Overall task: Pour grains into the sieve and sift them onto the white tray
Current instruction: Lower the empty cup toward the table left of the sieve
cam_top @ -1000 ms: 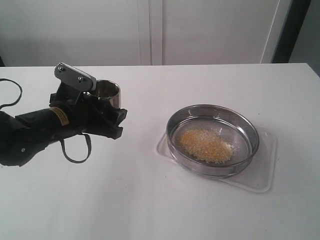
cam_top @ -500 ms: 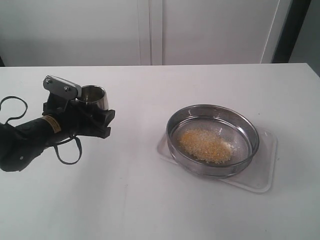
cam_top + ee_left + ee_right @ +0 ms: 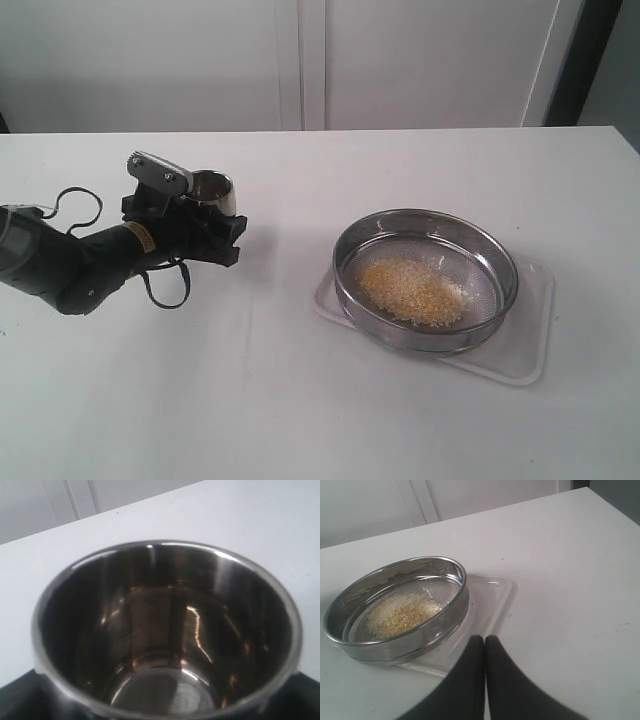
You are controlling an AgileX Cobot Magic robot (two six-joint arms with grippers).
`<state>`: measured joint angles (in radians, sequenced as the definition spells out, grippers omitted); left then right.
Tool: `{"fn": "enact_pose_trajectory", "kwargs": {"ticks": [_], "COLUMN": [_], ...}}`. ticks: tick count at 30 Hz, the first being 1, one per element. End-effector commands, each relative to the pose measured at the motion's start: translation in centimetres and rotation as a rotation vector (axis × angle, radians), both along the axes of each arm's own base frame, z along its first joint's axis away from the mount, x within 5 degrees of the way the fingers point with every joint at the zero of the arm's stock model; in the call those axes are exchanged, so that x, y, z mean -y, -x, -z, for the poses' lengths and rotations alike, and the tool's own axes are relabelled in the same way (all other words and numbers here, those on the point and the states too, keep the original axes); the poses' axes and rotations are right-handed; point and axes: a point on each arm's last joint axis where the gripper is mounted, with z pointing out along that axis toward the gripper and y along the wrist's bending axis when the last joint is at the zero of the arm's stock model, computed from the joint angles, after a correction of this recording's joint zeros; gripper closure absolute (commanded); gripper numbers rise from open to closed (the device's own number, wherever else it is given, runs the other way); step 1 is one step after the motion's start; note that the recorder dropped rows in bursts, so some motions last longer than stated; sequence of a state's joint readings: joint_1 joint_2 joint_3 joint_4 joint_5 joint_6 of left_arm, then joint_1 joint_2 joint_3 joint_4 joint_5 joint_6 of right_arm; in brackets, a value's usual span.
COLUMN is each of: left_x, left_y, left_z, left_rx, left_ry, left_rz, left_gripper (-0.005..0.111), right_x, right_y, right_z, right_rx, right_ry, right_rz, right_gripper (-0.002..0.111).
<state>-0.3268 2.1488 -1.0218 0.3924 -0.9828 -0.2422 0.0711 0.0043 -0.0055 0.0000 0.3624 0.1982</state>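
The sieve sits on the white tray at the right, with a heap of yellow and pale grains on its mesh. On the left of the table, my left gripper is shut on a small steel cup, which stands upright. The cup's inside looks empty, and black fingers show at its sides. My right gripper is shut with nothing in it, held well above the table and away from the tray. It does not show in the exterior view.
A white tabletop carries everything, with a white wall panel behind it. A black cable loop hangs under the left arm. A few stray grains lie on the table by the tray.
The left arm with the cup swung left, then came back right and now sits lower and more drawn in. The sieve, grains and tray have not moved.
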Motion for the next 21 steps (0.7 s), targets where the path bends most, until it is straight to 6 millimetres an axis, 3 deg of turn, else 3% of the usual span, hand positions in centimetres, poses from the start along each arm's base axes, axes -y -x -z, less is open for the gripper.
{"fn": "enact_pose_trajectory", "kwargs": {"ticks": [1,21], "left_x": [0.2,0.18], "left_y": [-0.6,-1.4], "left_z": [-0.29,-0.26], "left_rx": [0.015,-0.031], "left_ry": [0.008,-0.076], "left_rz": [0.004,-0.006], "left_gripper": [0.107,0.107], "right_x": [0.01,0.01], "right_y": [-0.02,-0.02], "right_z": [0.05,0.05], "right_rx": [0.012,0.012], "right_ry": [0.006,0.006], "right_rz": [0.0,0.0], "right_gripper": [0.108,0.108]}}
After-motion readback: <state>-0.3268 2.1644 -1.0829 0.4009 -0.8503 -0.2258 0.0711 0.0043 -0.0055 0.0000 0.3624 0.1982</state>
